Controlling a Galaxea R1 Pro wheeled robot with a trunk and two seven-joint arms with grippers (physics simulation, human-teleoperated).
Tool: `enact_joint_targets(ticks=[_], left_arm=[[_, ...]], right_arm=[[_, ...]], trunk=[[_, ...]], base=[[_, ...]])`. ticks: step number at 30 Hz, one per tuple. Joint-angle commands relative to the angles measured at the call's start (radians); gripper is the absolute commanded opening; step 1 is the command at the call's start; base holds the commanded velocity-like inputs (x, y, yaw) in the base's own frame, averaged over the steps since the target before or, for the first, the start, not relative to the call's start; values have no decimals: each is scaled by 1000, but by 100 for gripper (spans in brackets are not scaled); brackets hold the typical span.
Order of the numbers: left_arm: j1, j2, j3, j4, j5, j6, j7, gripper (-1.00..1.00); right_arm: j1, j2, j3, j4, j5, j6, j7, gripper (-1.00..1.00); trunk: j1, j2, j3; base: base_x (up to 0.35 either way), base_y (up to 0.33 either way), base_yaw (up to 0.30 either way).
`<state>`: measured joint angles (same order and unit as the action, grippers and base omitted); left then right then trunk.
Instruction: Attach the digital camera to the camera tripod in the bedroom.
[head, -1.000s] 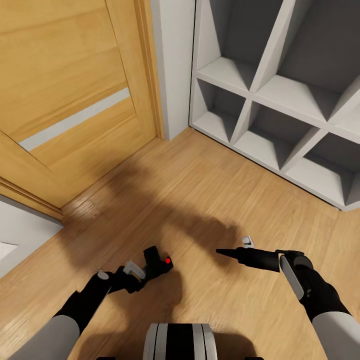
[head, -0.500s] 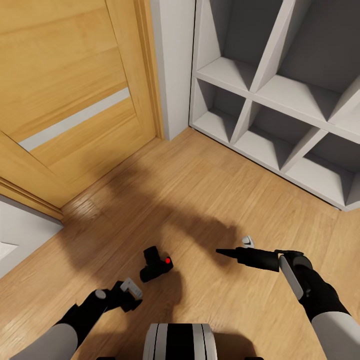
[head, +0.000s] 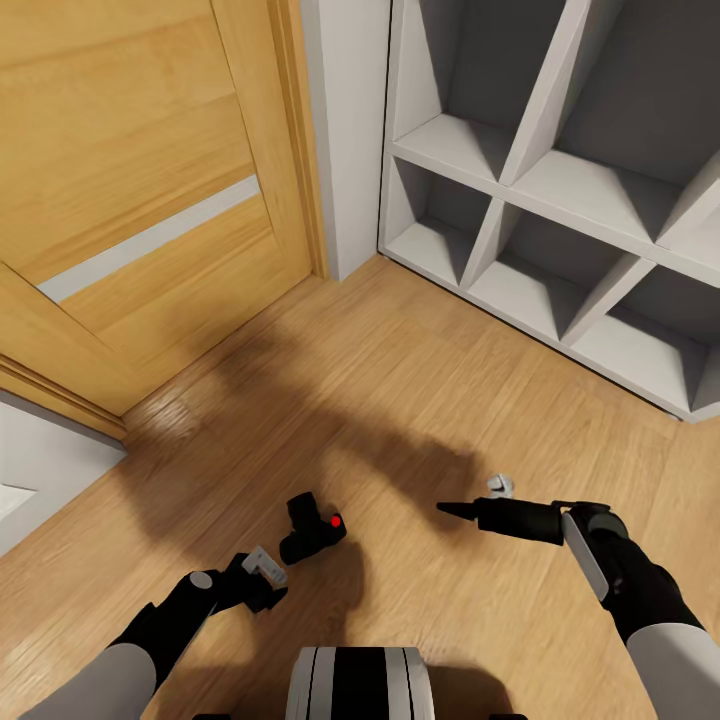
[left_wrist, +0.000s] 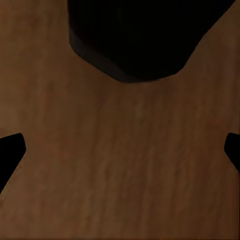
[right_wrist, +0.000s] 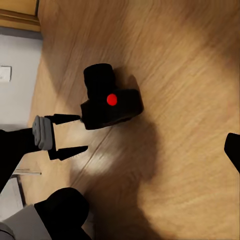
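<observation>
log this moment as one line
camera: on floor, free | left tool: open, beside camera | right tool: open, empty | tripod: unseen

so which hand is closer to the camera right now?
The left hand: its open fingers sit just short of the camera on the floor, not touching it. The right hand hangs off to the camera's other side, further away.

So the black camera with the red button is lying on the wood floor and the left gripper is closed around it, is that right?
Not quite. The digital camera does lie on the wood floor, but the left gripper is not closed around it: in the right wrist view its fingers stand open beside the camera, apart from it.
</observation>
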<state>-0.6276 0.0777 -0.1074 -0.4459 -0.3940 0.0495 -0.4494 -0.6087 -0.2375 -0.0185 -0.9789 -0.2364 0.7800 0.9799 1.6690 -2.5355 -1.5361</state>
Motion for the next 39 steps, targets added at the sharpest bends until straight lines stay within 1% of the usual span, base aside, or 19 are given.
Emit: enact_joint_targets(ticks=[1, 5, 17, 27, 39], left_arm=[[0, 0, 4, -9, -4, 6, -4, 100], [0, 0, 26, -24, -3, 8, -6, 100], [0, -1, 26, -24, -4, 7, -6, 100], [0, 0, 26, -28, -4, 6, -5, 100], [0, 3, 26, -26, -3, 6, -5, 100]], right_arm=[[0, 0, -1, -1, -2, 6, 2, 100], [0, -1, 0, -3, 0, 7, -1, 100], [0, -3, -1, 7, -3, 8, -3, 100], [0, -3, -1, 39, -3, 7, -5, 100], [0, -3, -3, 40, -3, 6, -6, 100]], trunk=[[0, 0, -1], [0, 0, -1], [0, 0, -1], [0, 0, -1], [0, 0, -1]], base=[[0, 0, 0], [-144, 20, 0], [-269, 85, -26], [-38, 10, -250], [0, 0, -279]])
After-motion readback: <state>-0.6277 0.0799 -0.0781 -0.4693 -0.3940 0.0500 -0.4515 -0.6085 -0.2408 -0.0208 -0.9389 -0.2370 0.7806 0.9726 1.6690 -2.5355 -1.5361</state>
